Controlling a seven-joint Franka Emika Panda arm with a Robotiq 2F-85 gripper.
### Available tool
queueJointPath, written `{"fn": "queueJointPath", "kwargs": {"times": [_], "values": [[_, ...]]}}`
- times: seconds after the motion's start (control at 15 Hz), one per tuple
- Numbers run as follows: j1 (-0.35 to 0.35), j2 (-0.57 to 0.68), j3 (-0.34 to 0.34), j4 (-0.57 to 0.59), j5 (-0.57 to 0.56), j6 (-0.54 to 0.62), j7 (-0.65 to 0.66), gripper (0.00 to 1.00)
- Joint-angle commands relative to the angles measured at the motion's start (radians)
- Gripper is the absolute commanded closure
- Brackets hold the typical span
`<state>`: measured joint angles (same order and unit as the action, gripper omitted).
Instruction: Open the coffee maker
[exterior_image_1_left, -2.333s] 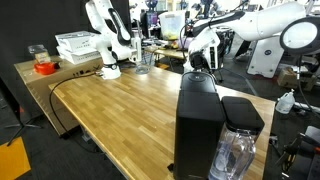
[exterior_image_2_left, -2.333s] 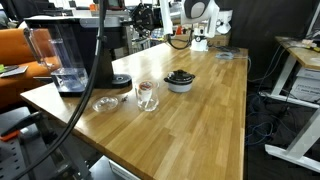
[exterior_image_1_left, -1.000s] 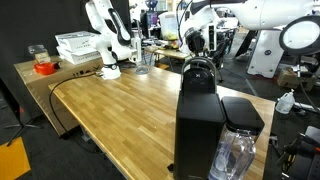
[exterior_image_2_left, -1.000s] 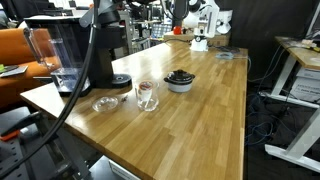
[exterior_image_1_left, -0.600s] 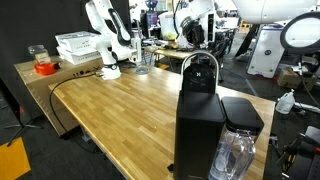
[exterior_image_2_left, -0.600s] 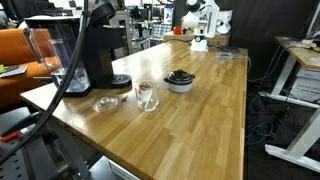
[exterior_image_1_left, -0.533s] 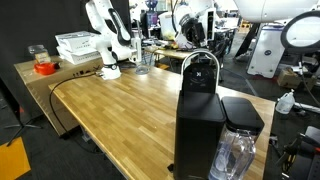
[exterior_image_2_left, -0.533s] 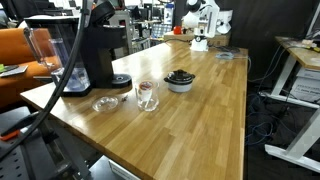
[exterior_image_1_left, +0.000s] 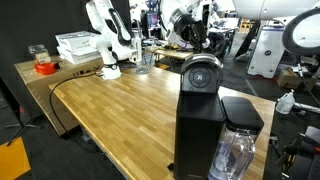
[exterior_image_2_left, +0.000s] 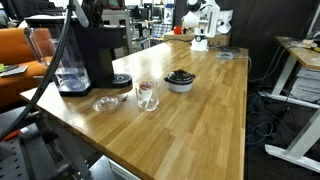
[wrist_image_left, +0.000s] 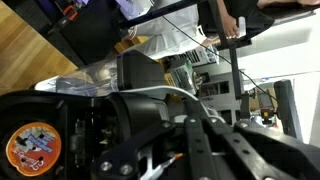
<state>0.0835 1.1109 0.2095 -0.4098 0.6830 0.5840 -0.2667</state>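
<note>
Coffee maker (exterior_image_1_left: 199, 115): upright at one end of the wooden surface (exterior_image_1_left: 110, 110), beside a small glass (exterior_image_2_left: 147, 95).
Lid (exterior_image_1_left: 202, 70): tipped up, round face showing.
Jaws: open or closed, cannot tell.

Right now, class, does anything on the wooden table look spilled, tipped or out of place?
Nothing looks spilled or toppled. The coffee maker has its rounded lid tipped up, not flat; the glass and dark bowl stand upright on the table.
</note>
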Motion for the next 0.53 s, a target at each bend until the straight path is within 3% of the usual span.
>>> {"fn": "queueJointPath", "kwargs": {"times": [0.0,0.47], "values": [[0.009,0.022,0.032,0.086,-0.079,-0.047,-0.008,1.0],[-0.034,-0.085,0.037,0.055,-0.236,0.037,-0.116,1.0]]}}
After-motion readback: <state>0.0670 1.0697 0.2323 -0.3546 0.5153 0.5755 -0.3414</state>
